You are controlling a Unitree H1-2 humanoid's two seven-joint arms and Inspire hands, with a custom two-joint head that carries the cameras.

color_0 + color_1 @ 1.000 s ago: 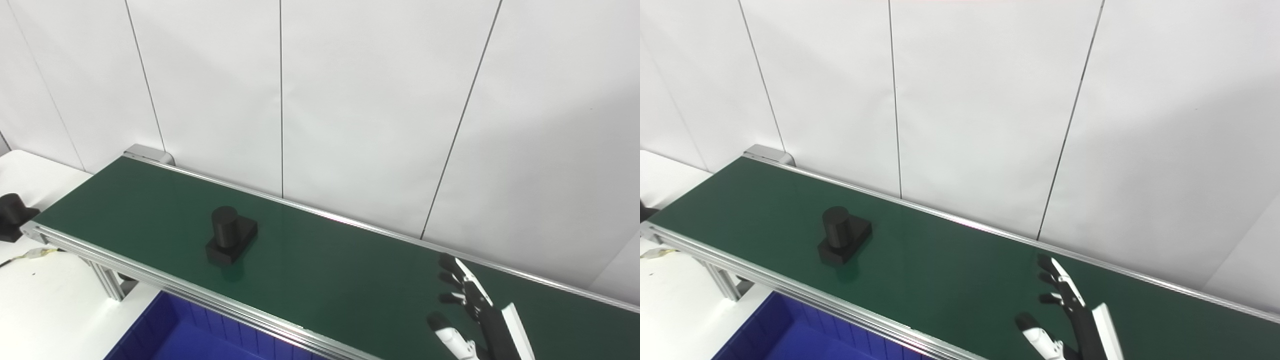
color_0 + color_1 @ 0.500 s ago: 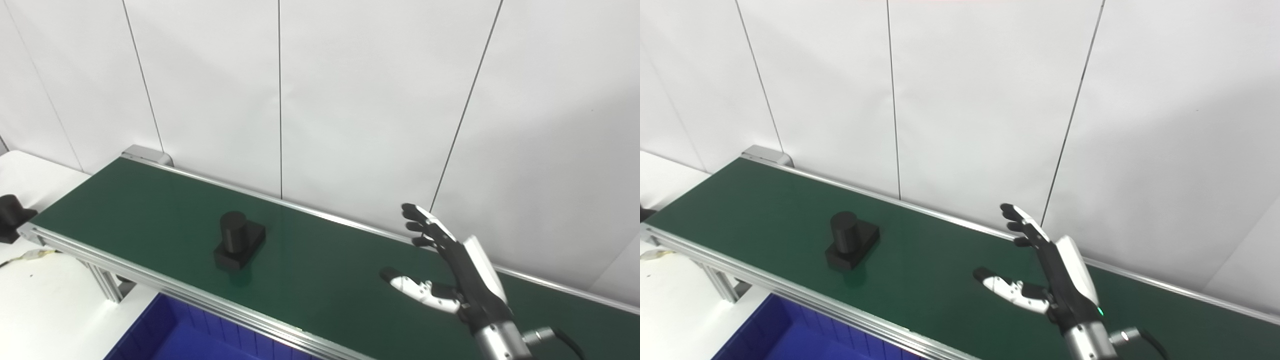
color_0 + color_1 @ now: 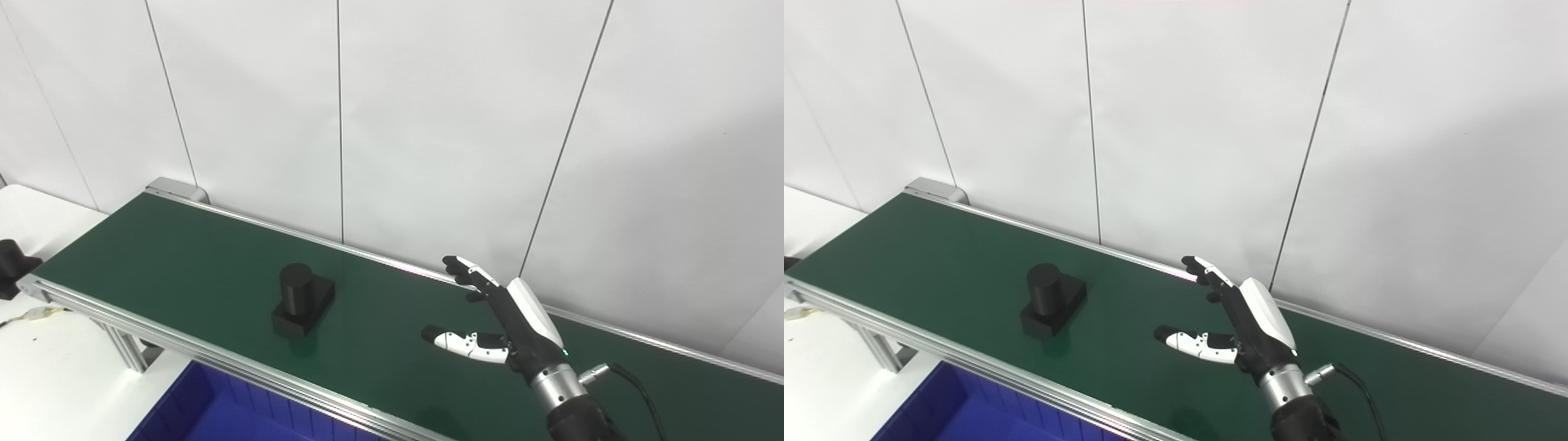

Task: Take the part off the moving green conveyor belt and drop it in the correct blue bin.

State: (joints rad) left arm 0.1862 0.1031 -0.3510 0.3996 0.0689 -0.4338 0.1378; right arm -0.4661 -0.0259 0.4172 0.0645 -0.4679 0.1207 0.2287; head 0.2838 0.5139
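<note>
Over the green belt (image 3: 184, 257) I hold my right hand (image 3: 511, 321) spread and empty, moving toward the black part (image 3: 302, 299) from the right, ready to close around its round post.

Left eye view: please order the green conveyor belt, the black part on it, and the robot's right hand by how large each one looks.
1. Green conveyor belt, by far the largest.
2. Right hand, open, above the belt.
3. Black part.
The hand is nearer the camera, so its lead over the part is uncertain.
</note>
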